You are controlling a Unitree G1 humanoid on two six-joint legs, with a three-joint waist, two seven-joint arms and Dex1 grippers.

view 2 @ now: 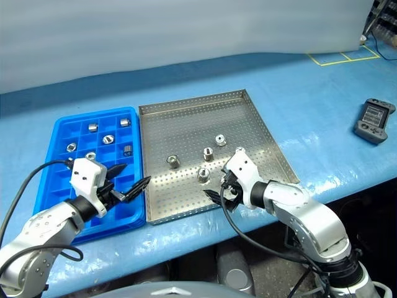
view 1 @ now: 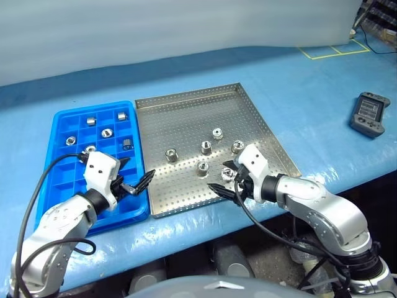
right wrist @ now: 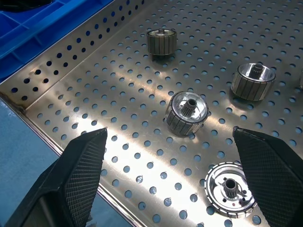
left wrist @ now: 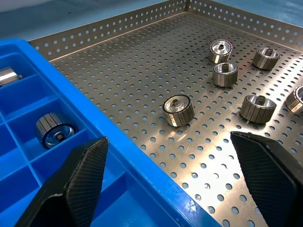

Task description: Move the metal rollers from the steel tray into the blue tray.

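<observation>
Blue bench cover under both trays; I see six metal rollers (view 1: 106,132) already in the blue tray (view 1: 62,121), six remaining on the steel tray (view 1: 186,108). Left gripper (view 1: 132,180) and right gripper (view 1: 224,183) spread wide, empty.

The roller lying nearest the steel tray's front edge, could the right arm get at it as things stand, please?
Probably yes: the right claw hangs open just above that roller, nothing lies between them, and the neighbouring roller stands apart.

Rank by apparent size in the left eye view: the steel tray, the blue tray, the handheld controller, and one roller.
1. steel tray
2. blue tray
3. handheld controller, though it lies farther away
4. roller
</observation>
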